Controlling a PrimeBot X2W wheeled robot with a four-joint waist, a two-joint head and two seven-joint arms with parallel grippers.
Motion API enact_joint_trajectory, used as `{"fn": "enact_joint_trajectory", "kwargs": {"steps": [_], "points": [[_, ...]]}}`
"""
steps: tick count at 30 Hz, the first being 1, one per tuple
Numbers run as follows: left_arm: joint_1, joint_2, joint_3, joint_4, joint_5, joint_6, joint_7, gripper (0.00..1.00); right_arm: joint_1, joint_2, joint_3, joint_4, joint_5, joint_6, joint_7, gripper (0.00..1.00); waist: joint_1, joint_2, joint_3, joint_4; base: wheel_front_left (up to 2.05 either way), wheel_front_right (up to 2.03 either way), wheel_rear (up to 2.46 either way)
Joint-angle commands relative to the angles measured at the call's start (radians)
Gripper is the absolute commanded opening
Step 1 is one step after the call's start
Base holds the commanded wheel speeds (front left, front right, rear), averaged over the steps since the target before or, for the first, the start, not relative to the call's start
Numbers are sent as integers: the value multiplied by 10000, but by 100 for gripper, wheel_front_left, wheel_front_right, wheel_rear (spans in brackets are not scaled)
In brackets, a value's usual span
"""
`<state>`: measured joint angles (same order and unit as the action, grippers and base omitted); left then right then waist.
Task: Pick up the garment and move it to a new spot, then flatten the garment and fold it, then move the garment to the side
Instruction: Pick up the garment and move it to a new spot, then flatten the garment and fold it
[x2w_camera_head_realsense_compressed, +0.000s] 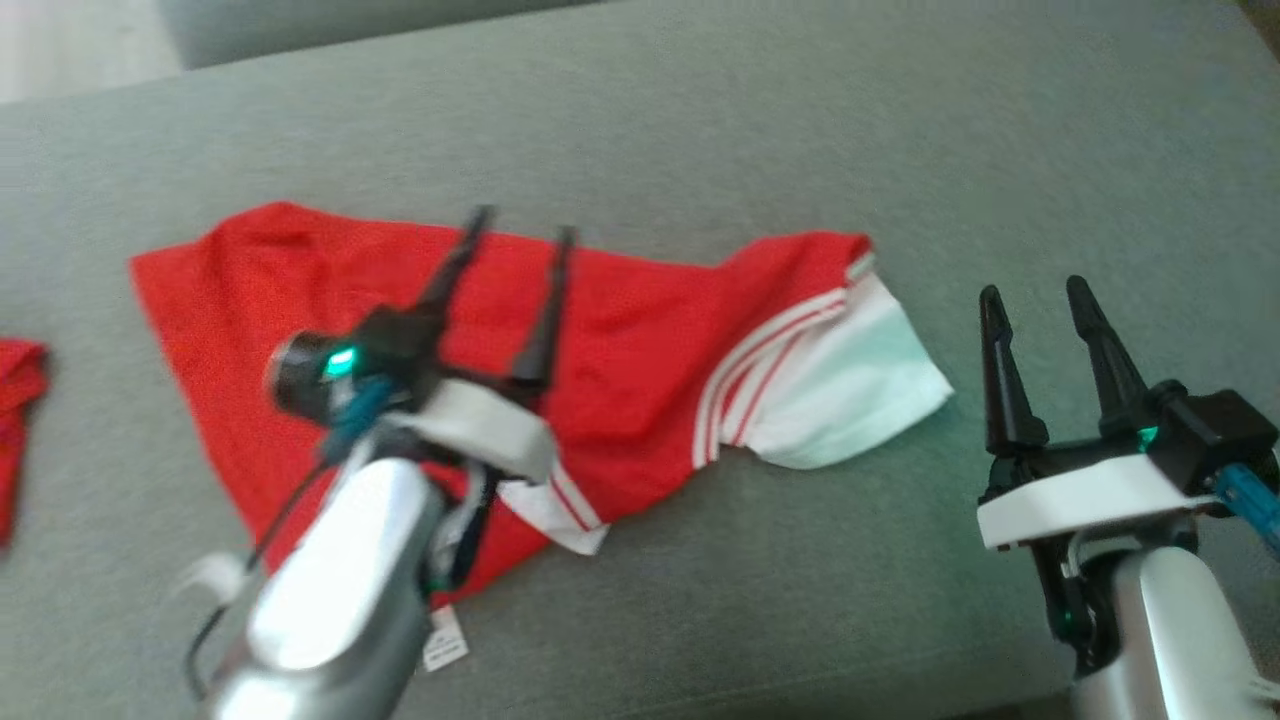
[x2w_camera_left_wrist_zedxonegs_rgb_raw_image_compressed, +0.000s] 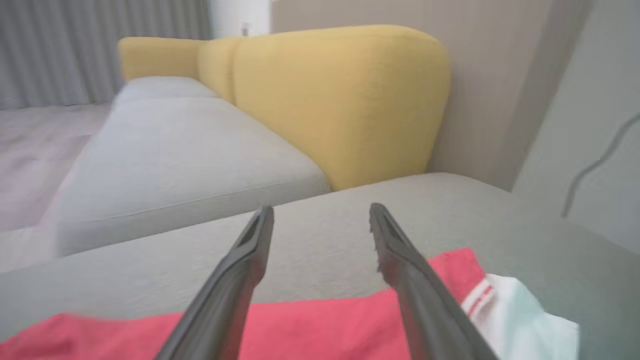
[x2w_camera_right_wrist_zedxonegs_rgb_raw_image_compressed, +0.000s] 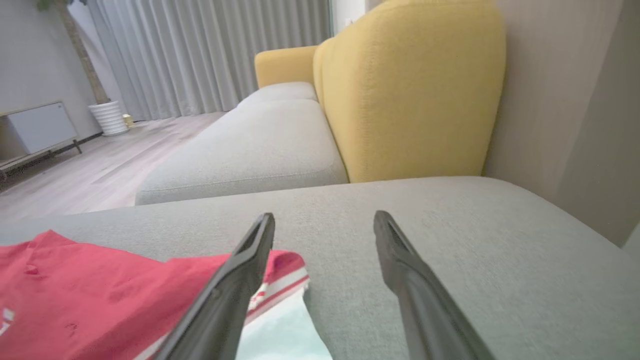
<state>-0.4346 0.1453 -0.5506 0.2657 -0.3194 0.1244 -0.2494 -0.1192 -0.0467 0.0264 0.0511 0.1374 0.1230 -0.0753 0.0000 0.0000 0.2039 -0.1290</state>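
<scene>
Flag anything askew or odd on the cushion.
The red garment lies skewed and wrinkled on the grey cushion, one white-striped edge flipped over near the open left gripper. Nothing looks spilled or torn.

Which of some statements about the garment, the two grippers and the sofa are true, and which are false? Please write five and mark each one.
1. The garment lies on the grey cushion. True.
2. The left gripper is shut on the garment. False: its jaws stand open above the red cloth.
3. The right gripper is open, over bare cushion beside the garment. True.
4. The garment is red all over. False: its white end has red stripes beside it.
5. The backrest is yellow. True.
</scene>
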Motion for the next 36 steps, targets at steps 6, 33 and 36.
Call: {"fn": "enact_joint_trajectory", "kwargs": {"steps": [6,33,36], "points": [[1023,869,1755,-1213,-194,558,-121,100,177,-36,25,-543,-234,77,219,100,0,0,-666,929,0,0,0],[4557,1837,2804,-2502,-321,949,62,100,1927,-115,-60,-1193,-482,77,1007,100,0,0,-2134,1067,0,0,0],[4621,1847,2841,-2523,-402,957,61,100,1980,-105,-77,-1290,-494,77,1068,100,0,0,-2141,1062,0,0,0]]}}
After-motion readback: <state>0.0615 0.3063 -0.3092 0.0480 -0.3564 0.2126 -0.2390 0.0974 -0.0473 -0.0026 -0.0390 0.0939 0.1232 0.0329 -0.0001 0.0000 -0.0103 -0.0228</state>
